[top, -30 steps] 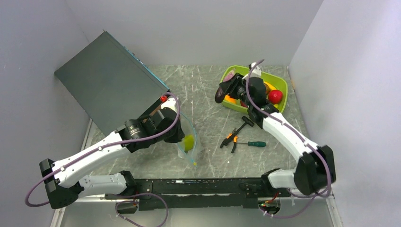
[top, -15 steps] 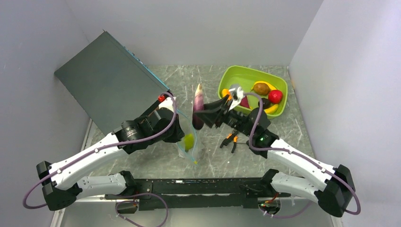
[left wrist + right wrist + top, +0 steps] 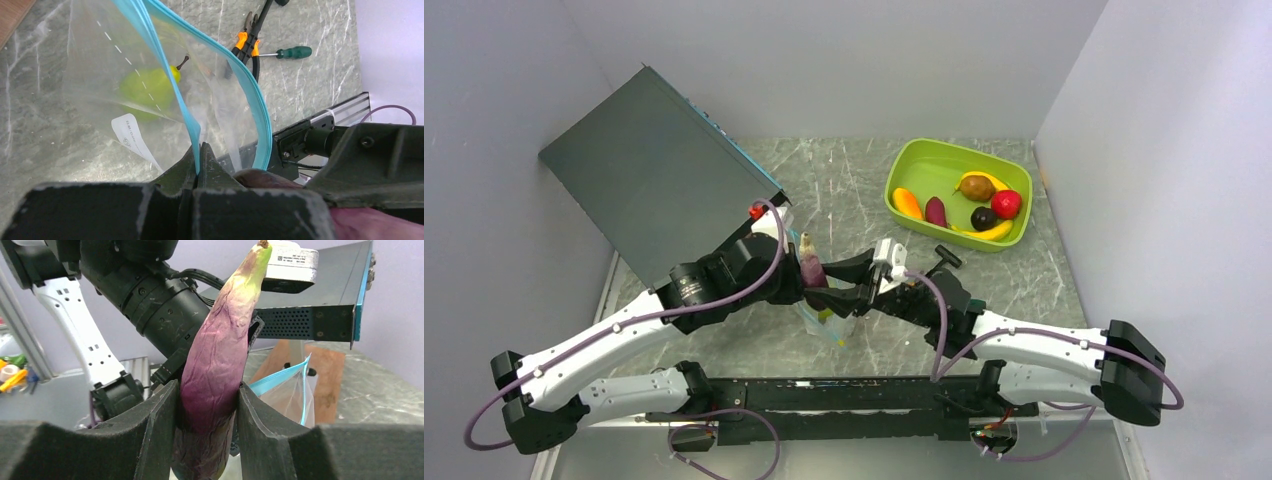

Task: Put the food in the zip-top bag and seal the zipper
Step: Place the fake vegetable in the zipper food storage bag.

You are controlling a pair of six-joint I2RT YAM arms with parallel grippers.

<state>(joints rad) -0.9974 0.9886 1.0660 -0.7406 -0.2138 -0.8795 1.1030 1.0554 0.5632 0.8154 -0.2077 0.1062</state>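
From above, the right gripper grips an upright eggplant over the clear bag. The tray sits well apart.

Left wrist: the left gripper is pinched tight on the bag's zipper, with a green fruit inside.

Right wrist: both fingers press the eggplant's middle.

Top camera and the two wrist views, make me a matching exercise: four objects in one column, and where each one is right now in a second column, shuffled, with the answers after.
Objects
1. purple eggplant
2. green fruit
3. red fruit
4. green-handled screwdriver

Places
a. in the lime-green tray
b. lying on the table
c. clamped in the right tool
d. inside the zip-top bag

Pairs: 1-c, 2-d, 3-a, 4-b
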